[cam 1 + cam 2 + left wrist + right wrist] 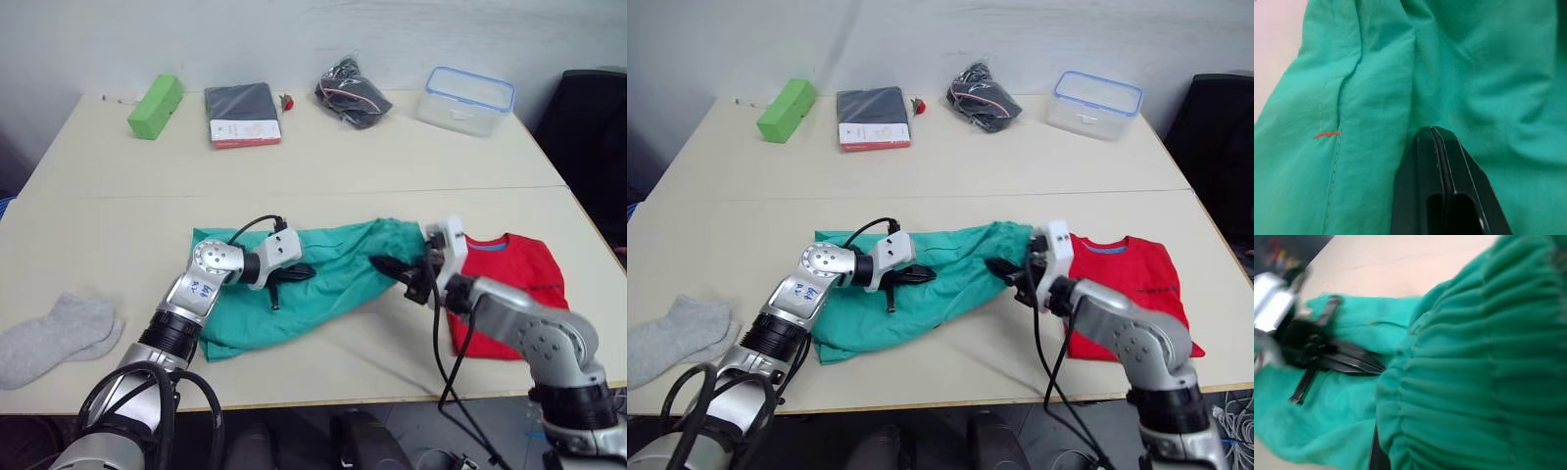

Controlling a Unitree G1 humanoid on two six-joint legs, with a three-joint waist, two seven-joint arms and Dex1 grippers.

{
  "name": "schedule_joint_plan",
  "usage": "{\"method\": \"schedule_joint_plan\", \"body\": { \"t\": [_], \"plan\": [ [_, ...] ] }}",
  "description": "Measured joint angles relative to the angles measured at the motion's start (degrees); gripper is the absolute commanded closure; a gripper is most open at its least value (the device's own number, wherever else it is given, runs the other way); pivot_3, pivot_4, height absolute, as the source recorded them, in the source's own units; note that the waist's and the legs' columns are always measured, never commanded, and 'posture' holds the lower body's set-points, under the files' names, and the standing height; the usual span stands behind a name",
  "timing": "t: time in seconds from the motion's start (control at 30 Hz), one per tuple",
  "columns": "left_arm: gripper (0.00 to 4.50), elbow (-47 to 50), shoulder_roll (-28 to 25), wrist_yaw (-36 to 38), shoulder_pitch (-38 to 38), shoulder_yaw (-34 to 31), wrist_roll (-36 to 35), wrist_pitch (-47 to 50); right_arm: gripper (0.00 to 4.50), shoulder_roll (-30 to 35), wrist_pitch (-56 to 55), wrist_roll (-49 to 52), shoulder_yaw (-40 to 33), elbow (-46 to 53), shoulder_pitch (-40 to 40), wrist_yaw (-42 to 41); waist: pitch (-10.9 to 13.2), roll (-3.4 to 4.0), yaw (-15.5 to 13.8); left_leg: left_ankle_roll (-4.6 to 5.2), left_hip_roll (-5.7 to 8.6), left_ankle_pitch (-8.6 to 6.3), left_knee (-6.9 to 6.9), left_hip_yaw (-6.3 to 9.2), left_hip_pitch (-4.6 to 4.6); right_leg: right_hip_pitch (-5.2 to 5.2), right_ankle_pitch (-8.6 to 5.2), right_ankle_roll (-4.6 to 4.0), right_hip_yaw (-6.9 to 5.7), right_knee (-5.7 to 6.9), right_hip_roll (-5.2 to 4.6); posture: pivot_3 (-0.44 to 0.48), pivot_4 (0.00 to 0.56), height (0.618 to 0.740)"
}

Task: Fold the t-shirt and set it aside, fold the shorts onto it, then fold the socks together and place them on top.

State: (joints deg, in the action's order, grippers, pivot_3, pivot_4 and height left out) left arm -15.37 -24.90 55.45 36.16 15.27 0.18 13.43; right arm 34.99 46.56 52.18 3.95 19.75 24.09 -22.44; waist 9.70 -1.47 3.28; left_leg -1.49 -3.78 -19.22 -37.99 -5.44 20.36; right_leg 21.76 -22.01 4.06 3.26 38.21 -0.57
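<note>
The teal-green shorts (pixel 323 279) lie spread across the middle of the table, their gathered waistband (pixel 1484 372) at the right end. My left gripper (pixel 299 272) rests on the shorts' left half with its fingers (pixel 1436 161) pressed together and no cloth between them. My right gripper (pixel 390 266) is at the waistband, shut on the shorts, and the cloth drapes over its fingers in the right wrist view. The red t-shirt (pixel 514 284) lies folded at the table's right, just behind my right arm. The grey socks (pixel 59 333) lie together near the front left edge.
Along the far edge stand a green block (pixel 155 106), a dark packaged garment (pixel 242 114), a small red item (pixel 286 101), a black bundle with cables (pixel 353 93) and a clear blue-rimmed container (pixel 464 100). A black chair (pixel 593 127) stands beyond the right edge.
</note>
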Motion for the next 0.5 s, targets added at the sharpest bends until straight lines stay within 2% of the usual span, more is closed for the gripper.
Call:
{"method": "schedule_joint_plan", "body": {
  "t": [0.1,0.2,0.23,0.37,0.5],
  "plan": [
    [4.50,3.9,-0.3,-1.5,-2.2,-0.7,0.0,2.0,4.48,0.0,-4.8,-9.4,9.4,-0.6,6.7,-9.1,0.0,0.00,0.0,-0.04,0.00,0.02,0.02,-0.02,0.13,0.18,0.01,-0.01,0.01,0.01,-0.02,0.000,0.150,0.740],
    [4.50,8.6,-1.7,-3.1,-4.3,-1.9,-0.1,5.2,4.48,-1.4,-8.2,-15.1,15.0,-2.3,11.7,-16.7,0.0,-0.01,0.0,-0.03,0.01,0.02,-0.08,-0.04,0.44,0.51,0.02,-0.03,0.01,0.14,-0.10,0.000,0.150,0.740],
    [4.50,10.7,-3.0,-3.6,-5.1,-2.8,-0.2,6.7,4.48,-1.7,-9.2,-16.6,16.4,-2.5,13.3,-19.2,0.0,-0.01,0.1,-0.03,0.01,0.02,-0.22,-0.03,0.80,0.84,0.03,-0.04,0.01,0.35,-0.11,0.000,0.150,0.740],
    [4.50,20.4,-9.6,-4.9,-9.3,-9.8,-2.6,16.8,4.48,-4.4,-12.8,-21.3,19.7,-6.4,16.8,-26.1,0.0,-0.05,0.3,-0.06,-0.01,0.04,-0.26,0.02,0.94,1.05,0.02,-0.07,-0.04,0.49,-0.13,0.000,0.150,0.740],
    [4.50,34.5,-13.8,-7.9,-15.6,-21.9,-6.9,27.9,4.48,-8.4,-17.8,-27.7,22.8,-13.6,20.4,-31.2,0.0,-0.05,0.9,-0.02,0.05,0.02,-0.28,0.00,0.94,1.00,0.02,-0.07,-0.04,0.48,-0.23,0.000,0.150,0.740]
  ]
}}
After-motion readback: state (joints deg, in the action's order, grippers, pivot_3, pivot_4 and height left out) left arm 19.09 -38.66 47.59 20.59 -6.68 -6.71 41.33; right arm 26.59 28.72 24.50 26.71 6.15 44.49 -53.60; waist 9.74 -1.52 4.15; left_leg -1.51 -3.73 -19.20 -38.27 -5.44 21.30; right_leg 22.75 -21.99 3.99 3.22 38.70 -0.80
